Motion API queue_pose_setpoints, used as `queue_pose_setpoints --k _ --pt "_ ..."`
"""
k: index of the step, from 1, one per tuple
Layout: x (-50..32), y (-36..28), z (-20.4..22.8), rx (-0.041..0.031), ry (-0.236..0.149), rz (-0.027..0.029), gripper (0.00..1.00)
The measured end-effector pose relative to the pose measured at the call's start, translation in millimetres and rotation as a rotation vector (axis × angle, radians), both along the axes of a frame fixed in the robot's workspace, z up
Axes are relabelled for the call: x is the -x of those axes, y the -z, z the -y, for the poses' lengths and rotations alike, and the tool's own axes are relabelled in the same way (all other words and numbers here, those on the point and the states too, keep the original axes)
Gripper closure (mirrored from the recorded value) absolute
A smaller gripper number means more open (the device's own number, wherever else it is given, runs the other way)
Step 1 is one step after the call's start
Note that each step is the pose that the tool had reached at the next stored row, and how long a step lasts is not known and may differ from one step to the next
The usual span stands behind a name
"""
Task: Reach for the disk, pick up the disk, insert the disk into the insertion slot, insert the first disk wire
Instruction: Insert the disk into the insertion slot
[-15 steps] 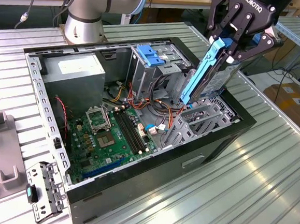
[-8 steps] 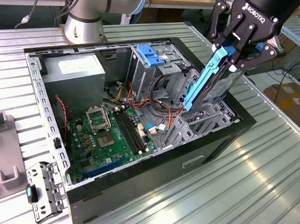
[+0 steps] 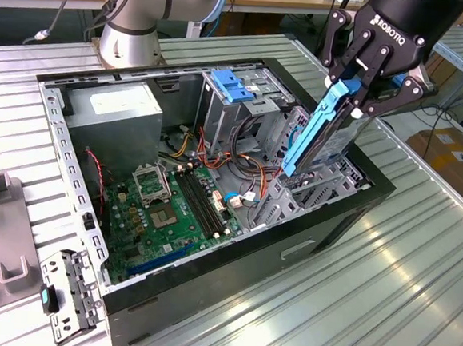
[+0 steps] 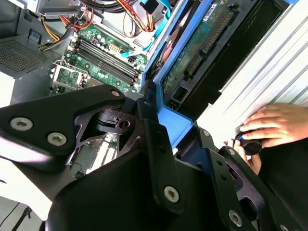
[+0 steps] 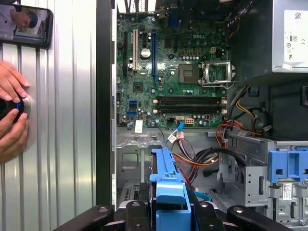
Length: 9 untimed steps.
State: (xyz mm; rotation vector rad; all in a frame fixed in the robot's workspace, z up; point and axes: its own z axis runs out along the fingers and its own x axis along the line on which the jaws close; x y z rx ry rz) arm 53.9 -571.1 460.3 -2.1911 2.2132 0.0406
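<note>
Blue-framed disk (image 3: 315,135): right of centre in the exterior view, in the upper half of the frame. It is steeply tilted, with its top end toward the upper right and its bottom end down at the drive cage.
Insertion slot (image 3: 327,184): low grey perforated cage directly below the disk, inside the open computer case (image 3: 249,250). The disk's lower edge meets the cage's opening; how far it has gone in cannot be told.
Step in hand: insertion, as I judge it. The pick-up is done, but the disk is not seated, since most of its length stands above the cage.
What this step calls for: probably the carrier lined up square with the narrow bay and pushed along the disk's own length. A skewed push could catch on the sheet-metal edges.
Gripper (image 3: 351,98): clamped on the disk's top end, a finger on either side. Both wrist views show the blue carrier end (image 5: 168,190) gripped between them.
Wires (image 3: 217,152): orange and red bundle near the slot, toward the frame's centre. None appears joined to the disk.
Taller cage (image 3: 238,89): blue-capped, upper centre.
Motherboard (image 3: 173,200): lower left of centre.
Hands (image 5: 12,115): a person's, on the ribbed table (image 3: 416,276) outside the case.
</note>
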Motion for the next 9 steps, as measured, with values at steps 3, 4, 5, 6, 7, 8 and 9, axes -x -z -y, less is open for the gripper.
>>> queue_pose_setpoints --k 3,4,5,6,7,8,9 --pt "0.0 0.3 0.0 0.0 0.0 0.0 0.63" --pt "0.0 0.5 0.0 0.0 0.0 0.0 0.63" --pt "0.0 0.5 0.0 0.0 0.0 0.0 0.63" --pt "0.0 0.6 0.0 0.0 0.0 0.0 0.63" --pt "0.0 0.6 0.0 -0.0001 0.0 0.0 0.63" --pt "0.0 0.6 0.0 -0.0001 0.0 0.0 0.63" --pt "0.0 0.6 0.0 0.0 0.0 0.0 0.63"
